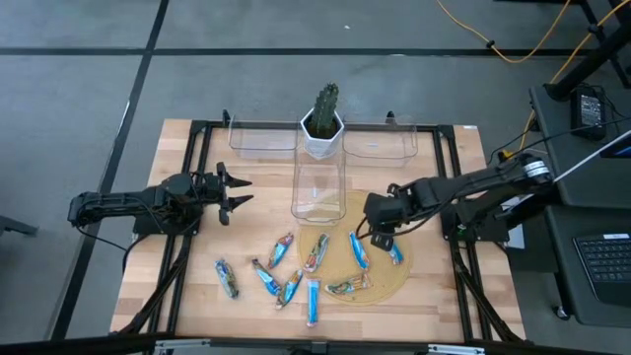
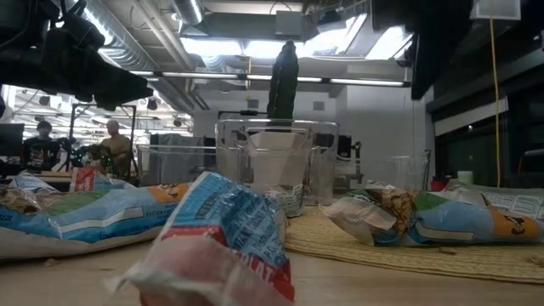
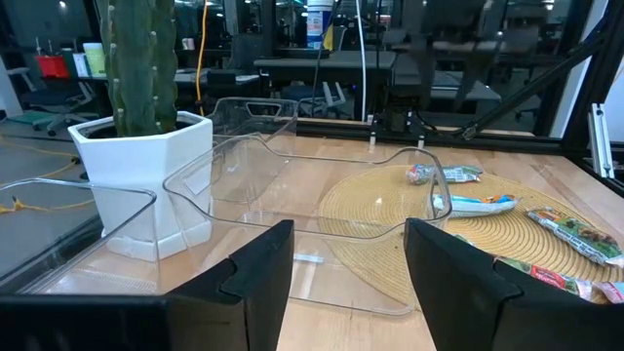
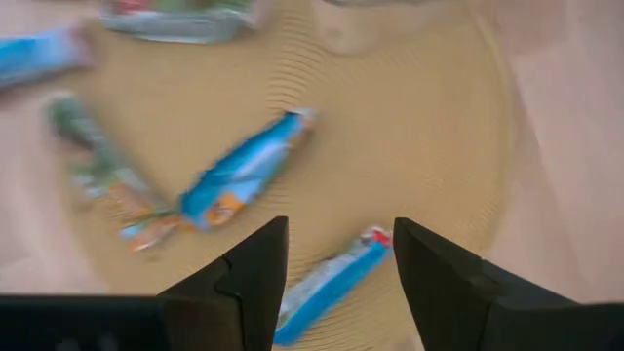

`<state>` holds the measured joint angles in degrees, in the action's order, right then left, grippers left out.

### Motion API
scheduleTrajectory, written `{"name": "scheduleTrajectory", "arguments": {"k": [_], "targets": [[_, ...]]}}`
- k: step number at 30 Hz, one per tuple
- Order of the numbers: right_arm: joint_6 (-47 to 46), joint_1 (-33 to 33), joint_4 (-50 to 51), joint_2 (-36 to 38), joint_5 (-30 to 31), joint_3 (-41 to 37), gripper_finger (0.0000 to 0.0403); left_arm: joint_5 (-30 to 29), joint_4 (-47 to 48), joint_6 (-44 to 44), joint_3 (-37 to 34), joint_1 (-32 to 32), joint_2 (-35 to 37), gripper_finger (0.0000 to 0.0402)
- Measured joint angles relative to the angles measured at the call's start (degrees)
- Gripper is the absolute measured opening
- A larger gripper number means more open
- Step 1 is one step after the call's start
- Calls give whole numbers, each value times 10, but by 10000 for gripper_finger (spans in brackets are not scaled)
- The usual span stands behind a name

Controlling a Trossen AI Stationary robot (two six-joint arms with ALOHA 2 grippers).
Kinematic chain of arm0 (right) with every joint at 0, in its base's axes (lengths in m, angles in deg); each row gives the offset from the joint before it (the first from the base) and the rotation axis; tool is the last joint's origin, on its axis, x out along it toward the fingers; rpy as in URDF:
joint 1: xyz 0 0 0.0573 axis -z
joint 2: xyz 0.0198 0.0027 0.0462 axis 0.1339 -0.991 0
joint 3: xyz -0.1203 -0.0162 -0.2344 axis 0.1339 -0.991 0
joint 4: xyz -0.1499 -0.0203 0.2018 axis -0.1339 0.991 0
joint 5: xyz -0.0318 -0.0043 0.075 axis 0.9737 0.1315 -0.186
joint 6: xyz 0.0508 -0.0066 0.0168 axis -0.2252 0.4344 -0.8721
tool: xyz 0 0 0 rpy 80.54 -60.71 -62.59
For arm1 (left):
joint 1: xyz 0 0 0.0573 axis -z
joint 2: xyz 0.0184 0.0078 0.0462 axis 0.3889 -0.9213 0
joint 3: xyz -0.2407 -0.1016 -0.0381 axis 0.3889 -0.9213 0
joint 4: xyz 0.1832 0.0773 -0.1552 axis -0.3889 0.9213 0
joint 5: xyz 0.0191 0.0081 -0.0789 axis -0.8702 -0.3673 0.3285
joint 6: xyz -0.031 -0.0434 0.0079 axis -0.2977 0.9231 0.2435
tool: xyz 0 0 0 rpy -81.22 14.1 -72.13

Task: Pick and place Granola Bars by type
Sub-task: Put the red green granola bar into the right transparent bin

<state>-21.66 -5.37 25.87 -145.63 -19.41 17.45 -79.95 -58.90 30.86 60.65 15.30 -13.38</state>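
My right end effector (image 1: 379,237) hovers with its fingers spread and empty over the round woven mat (image 1: 380,292) on the wooden bench (image 1: 177,286). Straight below it in my right wrist view lies a blue granola bar (image 4: 329,284) with a red end, and a second blue bar (image 4: 244,173) lies just beyond it on the mat; the print on both is too blurred to read. The other granola bars (image 1: 286,276) lie scattered across the near part of the bench, some on the mat, some on bare wood to its left. In the low view one crumpled wrapper (image 2: 225,238) shows white letters on red, but I cannot make out a word.

My left end effector (image 1: 233,191) waits released and empty at the left of the bench, facing a clear plastic bin (image 1: 317,187) and the potted cactus (image 1: 323,120) in its white hexagonal pot.
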Motion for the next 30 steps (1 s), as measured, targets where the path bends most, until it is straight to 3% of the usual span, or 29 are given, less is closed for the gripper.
{"name": "scheduleTrajectory", "arguments": {"k": [9,18,30], "targets": [[-143,12,6,-5,5,-121,190,0,0,0,0,0,0,189],[-191,12,9,-4,-6,-185,197,0,0,0,0,0,0,189],[-190,12,-34,-4,-23,-171,334,0,0,0,0,0,0,189]]}}
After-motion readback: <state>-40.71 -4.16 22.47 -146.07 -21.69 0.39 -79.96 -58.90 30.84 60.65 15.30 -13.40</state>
